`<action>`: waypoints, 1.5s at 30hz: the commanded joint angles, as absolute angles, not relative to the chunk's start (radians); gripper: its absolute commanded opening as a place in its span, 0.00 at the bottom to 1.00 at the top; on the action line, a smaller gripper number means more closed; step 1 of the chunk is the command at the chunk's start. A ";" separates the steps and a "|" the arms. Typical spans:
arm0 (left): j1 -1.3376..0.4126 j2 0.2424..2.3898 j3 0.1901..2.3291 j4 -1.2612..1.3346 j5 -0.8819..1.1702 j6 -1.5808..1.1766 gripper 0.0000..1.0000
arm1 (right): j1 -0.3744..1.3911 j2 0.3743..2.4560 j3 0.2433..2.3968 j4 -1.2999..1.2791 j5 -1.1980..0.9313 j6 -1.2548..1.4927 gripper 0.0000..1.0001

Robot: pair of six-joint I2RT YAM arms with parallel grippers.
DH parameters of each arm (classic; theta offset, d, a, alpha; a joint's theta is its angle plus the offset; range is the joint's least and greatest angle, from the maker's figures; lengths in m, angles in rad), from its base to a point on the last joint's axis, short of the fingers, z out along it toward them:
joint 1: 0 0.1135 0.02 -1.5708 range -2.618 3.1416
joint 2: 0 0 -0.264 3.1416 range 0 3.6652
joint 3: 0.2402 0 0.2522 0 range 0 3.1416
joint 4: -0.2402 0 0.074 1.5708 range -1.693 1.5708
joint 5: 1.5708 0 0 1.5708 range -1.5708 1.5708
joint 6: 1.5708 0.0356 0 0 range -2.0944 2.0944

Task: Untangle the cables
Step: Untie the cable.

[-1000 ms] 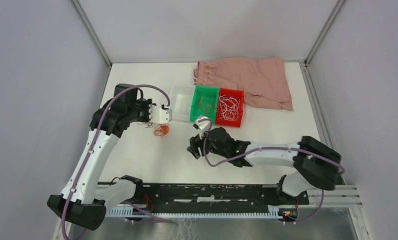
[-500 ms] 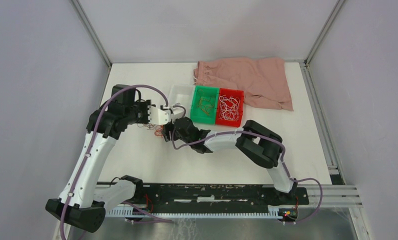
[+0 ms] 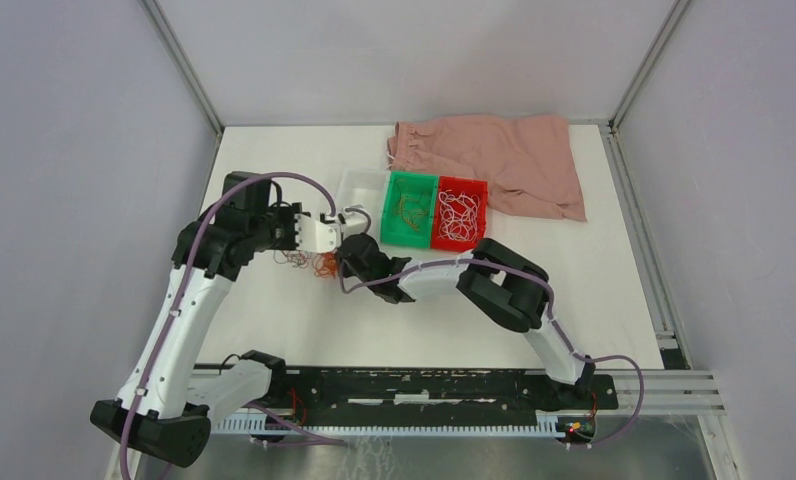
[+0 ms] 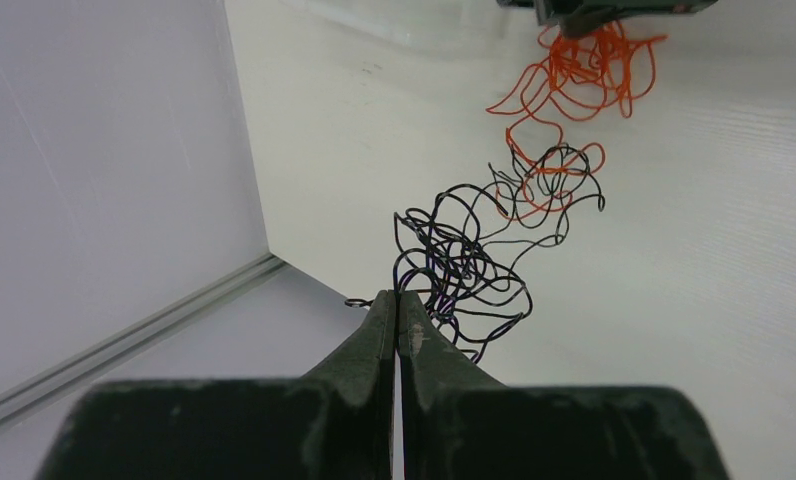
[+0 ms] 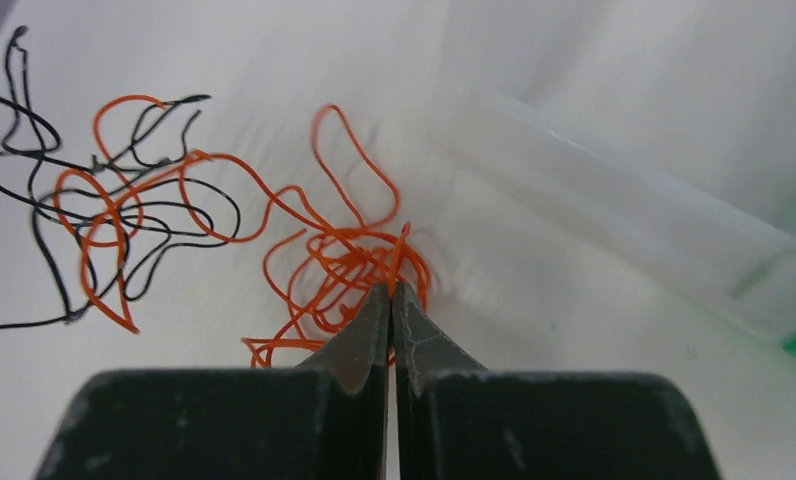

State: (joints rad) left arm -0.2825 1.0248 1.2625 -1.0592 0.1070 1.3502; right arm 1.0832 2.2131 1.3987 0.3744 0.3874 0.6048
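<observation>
Thin, curly cables point(image 3: 312, 262): a loose black tangle point(image 4: 454, 265) hooked into an orange tangle point(image 5: 349, 262) lying on the white worktop point(image 3: 294, 320).

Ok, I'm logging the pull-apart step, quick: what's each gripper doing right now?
Left gripper: closed, pinching the black cables.
Right gripper: closed, pinching the orange cables.

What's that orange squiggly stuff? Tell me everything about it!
The orange cables are thin, bendy wires curled into a loose clump on the white table, beside a clear bin. The right hand is shut on the clump. A few orange loops stretch away and hook into the black cables, pinched by the left hand.
</observation>
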 commanded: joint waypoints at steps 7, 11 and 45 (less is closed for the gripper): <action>-0.281 0.955 0.963 -0.884 0.203 1.257 0.03 | 0.976 1.686 0.891 0.680 0.246 0.462 0.00; -0.282 0.931 0.902 -0.908 0.358 1.232 0.56 | 0.902 1.538 0.812 0.662 0.014 0.444 0.00; -0.282 0.843 1.053 -0.612 0.929 0.803 0.44 | 0.822 1.514 1.068 0.770 -0.771 0.819 0.01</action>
State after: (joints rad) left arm -0.2829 0.8532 1.0588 -0.6571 0.8833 0.8162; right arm 0.8162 1.4971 1.0042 0.6533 -0.6907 0.7414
